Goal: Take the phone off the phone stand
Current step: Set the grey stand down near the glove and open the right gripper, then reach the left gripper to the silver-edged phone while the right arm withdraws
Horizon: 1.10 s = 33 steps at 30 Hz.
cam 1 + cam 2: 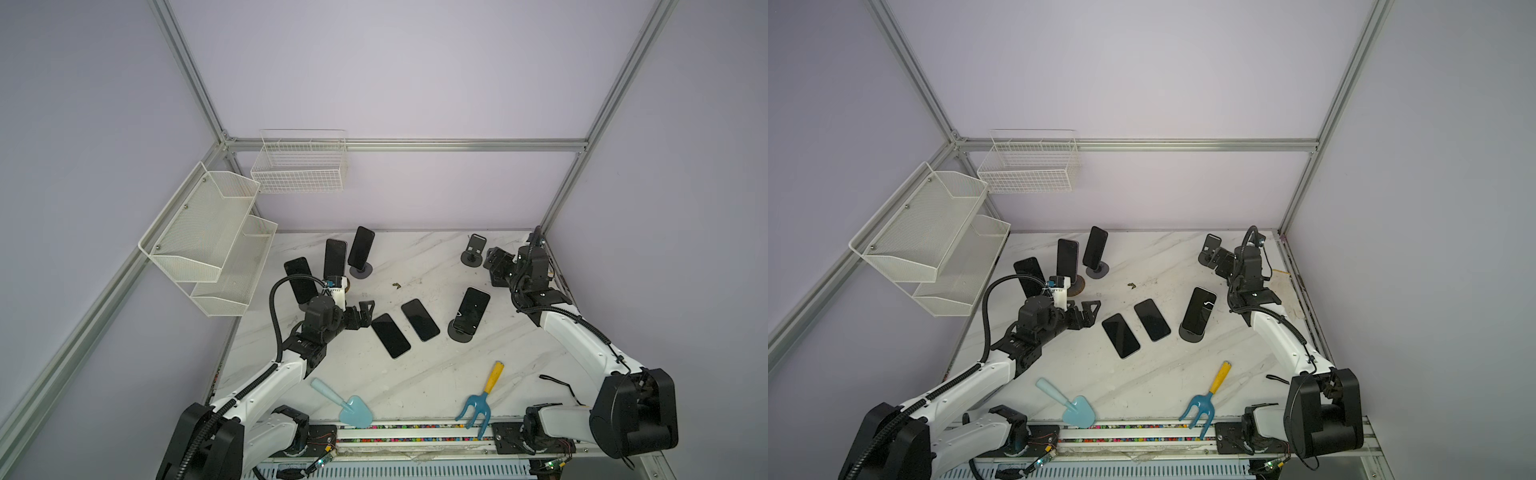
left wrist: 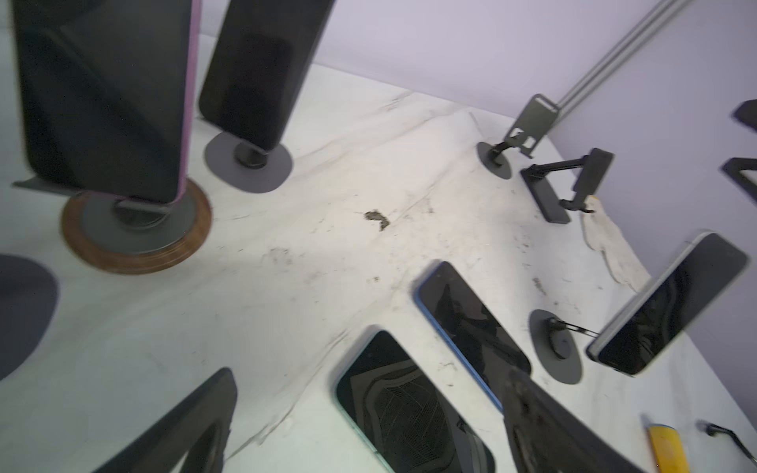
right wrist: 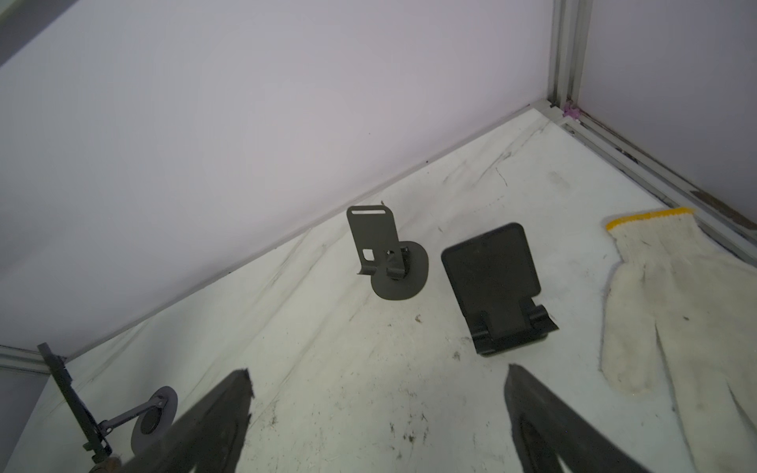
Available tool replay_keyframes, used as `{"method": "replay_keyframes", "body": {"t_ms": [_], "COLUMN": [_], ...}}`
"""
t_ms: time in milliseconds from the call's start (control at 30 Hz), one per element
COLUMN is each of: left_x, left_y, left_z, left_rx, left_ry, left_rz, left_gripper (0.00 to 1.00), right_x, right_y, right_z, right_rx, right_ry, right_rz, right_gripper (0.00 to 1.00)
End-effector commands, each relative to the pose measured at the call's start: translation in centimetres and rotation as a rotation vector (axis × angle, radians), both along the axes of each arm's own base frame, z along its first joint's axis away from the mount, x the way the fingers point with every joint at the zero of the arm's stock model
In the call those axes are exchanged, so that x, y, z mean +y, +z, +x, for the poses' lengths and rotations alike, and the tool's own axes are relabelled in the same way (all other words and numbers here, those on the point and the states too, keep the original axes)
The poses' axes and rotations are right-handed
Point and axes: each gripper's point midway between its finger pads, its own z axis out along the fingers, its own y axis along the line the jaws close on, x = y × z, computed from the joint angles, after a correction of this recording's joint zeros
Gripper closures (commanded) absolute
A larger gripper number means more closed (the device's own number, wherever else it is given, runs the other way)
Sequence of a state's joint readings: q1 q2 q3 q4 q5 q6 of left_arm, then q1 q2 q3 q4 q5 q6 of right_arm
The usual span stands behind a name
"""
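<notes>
In a top view my left pincer [image 1: 368,314] gaped empty beside a flat phone [image 1: 390,336], with a second flat phone [image 1: 420,320] beyond it: two still to do, I judged. Four phones stood in stands, one propped phone [image 1: 471,309] nearest the flat pair. The left wrist view showed the flat phones' blue edges, lost from above. The right wrist view settled my right pincer [image 3: 379,370]: spread wide, empty, facing a bare stand [image 3: 387,254].

Marble table [image 1: 415,386] with phones [image 1: 390,336], stands [image 1: 470,258]
</notes>
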State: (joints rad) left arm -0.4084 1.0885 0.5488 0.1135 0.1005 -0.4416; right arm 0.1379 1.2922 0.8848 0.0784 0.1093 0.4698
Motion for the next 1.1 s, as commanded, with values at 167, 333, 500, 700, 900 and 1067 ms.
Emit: {"method": "replay_keyframes", "body": {"t_ms": [167,333,500,700,900,1067], "left_x": [-7.7,-12.6,-17.9,-23.4,-26.9,-29.2], "left_y": [6.6,8.5,9.8,9.3,8.9,8.2], "left_z": [-1.7,-3.3,-4.9,-4.8,-3.5,-3.2], "left_rx": [-0.093,-0.131,-0.205,-0.207,-0.189,-0.182], "left_ry": [-0.201,-0.318,-0.4,-0.417,-0.41,-0.438], "left_rz": [0.046,0.095,0.22,0.259,0.217,0.15], "left_gripper": [0.0,0.0,0.0,0.0,0.0,0.0], "right_x": [-5.9,-8.3,-8.5,-8.8,-8.2,-8.2], "right_y": [-1.9,-3.9,-5.4,-7.2,-8.0,-9.2], "right_z": [-2.0,-3.0,-3.7,-4.5,-5.6,-6.4], "right_rx": [-0.085,-0.098,-0.108,-0.123,-0.202,-0.24], "right_ry": [-0.143,-0.145,-0.138,-0.15,-0.127,-0.132], "right_rz": [0.199,0.302,0.365,0.377,0.391,0.393], "right_gripper": [0.03,0.03,0.03,0.03,0.03,0.03]}}
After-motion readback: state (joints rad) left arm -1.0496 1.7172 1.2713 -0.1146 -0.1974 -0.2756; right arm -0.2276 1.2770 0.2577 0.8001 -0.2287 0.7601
